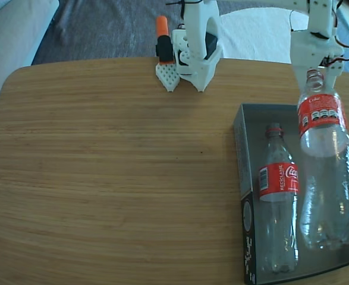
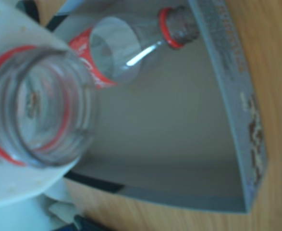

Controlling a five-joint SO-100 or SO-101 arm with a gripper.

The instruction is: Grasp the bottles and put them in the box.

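In the fixed view the box [image 1: 241, 172] sits at the lower right of the frame on the wooden table [image 1: 103, 178]. One bottle [image 1: 278, 196] lies flat in its left half, neck toward the top of the frame. The second bottle [image 1: 326, 172] is over the right half, its neck pinched by the white gripper [image 1: 316, 72] at the upper right. In the wrist view that bottle's open mouth [image 2: 37, 106] fills the left side, with the lying bottle [image 2: 131, 53] at the top and the box wall [image 2: 237, 96] at right.
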